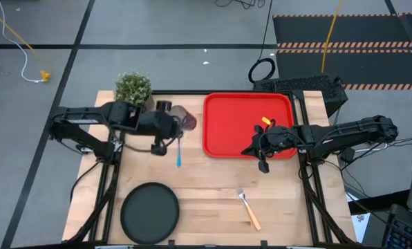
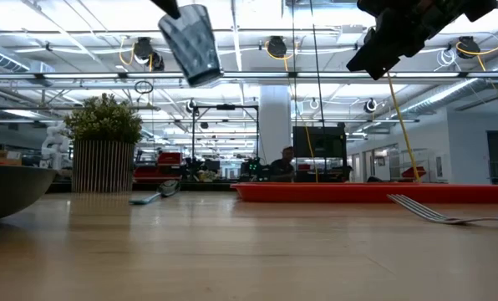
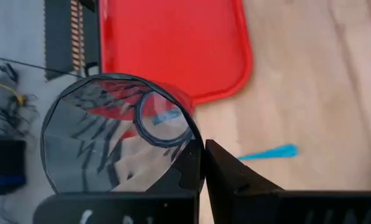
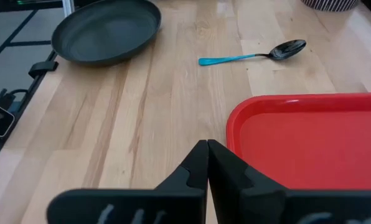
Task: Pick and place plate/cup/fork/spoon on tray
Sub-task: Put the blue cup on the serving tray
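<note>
My left gripper (image 3: 203,149) is shut on the dark translucent cup (image 1: 187,119), which is raised high above the table (image 2: 195,42) between the potted plant and the red tray (image 1: 240,117). The blue-handled spoon (image 1: 179,153) lies flat on the wood below it. Flat on the table lie the black plate (image 1: 149,211), at the near left, and the orange-handled fork (image 1: 249,209), at the near right. My right gripper (image 4: 207,146) hangs shut and empty above the tray's near right corner (image 1: 251,150). My left gripper pinches the cup's wall at the rim (image 3: 195,140), one finger (image 3: 188,168) inside the cup and the other outside. The fingers slant down from the table's left. The cup hangs tilted below them, rim up, lifted clear of the table (image 2: 203,75).
A potted green plant (image 1: 133,88) stands at the far left edge, just behind the left arm. The tray holds no tableware. Bare wood lies between the plate and the fork and in front of the tray.
</note>
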### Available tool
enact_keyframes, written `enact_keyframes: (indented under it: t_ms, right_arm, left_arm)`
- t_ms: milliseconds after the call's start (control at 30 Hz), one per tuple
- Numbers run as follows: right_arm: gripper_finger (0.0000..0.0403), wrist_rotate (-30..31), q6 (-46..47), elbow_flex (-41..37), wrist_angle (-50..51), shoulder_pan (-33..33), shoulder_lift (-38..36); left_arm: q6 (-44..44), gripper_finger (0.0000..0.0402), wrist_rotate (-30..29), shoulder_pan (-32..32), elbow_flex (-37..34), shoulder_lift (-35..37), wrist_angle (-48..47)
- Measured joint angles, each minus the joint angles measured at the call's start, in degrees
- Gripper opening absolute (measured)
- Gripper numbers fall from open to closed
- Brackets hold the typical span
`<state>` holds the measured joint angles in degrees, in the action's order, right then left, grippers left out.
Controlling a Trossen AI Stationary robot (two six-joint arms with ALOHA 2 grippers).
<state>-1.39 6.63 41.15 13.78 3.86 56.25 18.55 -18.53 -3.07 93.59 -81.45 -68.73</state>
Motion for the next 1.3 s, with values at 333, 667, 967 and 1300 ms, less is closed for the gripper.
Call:
enact_keyframes:
  t_ms: [333,667,967,1300]
  right_arm:
    - [0.0000,0.00,0.14,0.02,5.64,0.00,0.00]
    - [0.0000,-0.11,3.08,0.02,5.40,0.00,0.00]
    - [0.0000,-0.17,4.68,0.02,5.76,0.00,0.00]
    - [0.0000,-0.20,6.19,0.02,9.49,0.00,-0.02]
  left_arm:
    - [18.33,0.0008,0.48,7.06,12.85,-11.16,2.52]
    - [29.80,0.0007,2.07,14.20,26.00,-21.88,2.37]
    - [34.76,0.0006,8.84,20.60,27.74,-29.79,2.83]
    - [39.23,0.0006,12.94,24.84,27.74,-38.20,3.07]
